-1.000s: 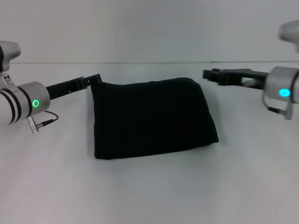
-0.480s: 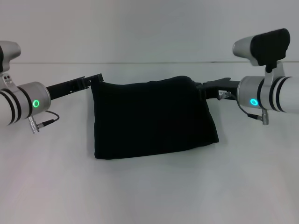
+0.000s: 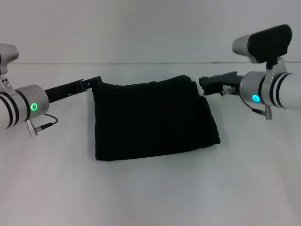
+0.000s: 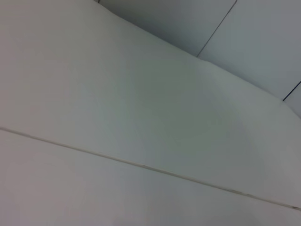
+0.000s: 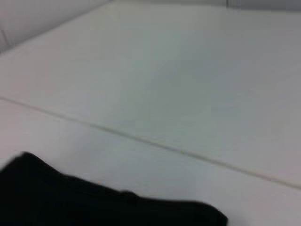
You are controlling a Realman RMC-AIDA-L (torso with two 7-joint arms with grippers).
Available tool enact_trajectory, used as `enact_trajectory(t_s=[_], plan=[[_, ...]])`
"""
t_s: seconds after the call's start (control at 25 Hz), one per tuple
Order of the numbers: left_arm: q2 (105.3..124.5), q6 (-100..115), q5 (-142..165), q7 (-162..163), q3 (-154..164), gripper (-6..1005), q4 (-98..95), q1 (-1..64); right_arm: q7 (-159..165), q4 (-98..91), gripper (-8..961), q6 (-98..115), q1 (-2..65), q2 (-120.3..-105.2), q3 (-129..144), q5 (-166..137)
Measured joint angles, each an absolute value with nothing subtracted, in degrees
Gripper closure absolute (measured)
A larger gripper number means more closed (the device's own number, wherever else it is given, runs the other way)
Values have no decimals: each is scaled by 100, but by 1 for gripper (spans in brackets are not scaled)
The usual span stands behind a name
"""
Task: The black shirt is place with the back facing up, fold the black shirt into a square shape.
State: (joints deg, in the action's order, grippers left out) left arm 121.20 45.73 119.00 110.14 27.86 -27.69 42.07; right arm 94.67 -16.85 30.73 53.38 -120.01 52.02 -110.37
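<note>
Head view is showing the black shirt (image 3: 153, 120) lying folded mid-counter (image 3: 150, 193), left hand (image 3: 96, 80) and right hand (image 3: 203, 84) nearing its far corners; finger states I cannot tell. Squaring those corners evenly is mattering most.

The large plain black soft-fabric shirt (image 3: 153, 120) lay folded into a rough, slightly skewed rectangle on the white surface, its far edge rounded and puffed, its near edge flat. No lettering showed on its upper side.
</note>
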Motion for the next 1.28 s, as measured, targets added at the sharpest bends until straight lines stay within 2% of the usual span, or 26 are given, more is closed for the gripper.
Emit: enact_trajectory(t_s=[0.4,0.84,1.12,1.28], plan=[[12126,4579,11884,11012,2787,157,-2769,4201,9683,-1803,953,4122,5340,-11975,5444,-11002],[12139,4634,11879,10973,2788,159,-2768,4181,10445,-1510,954,3088,5431,-12021,6503,-10976],[12132,4556,11880,10943,2784,161,-2785,4188,9623,-2179,954,3636,4999,-12029,6458,-10247],[12120,4506,11886,10983,2798,162,-2732,4234,9505,-2520,954,3798,4662,-11971,6436,-9609]])
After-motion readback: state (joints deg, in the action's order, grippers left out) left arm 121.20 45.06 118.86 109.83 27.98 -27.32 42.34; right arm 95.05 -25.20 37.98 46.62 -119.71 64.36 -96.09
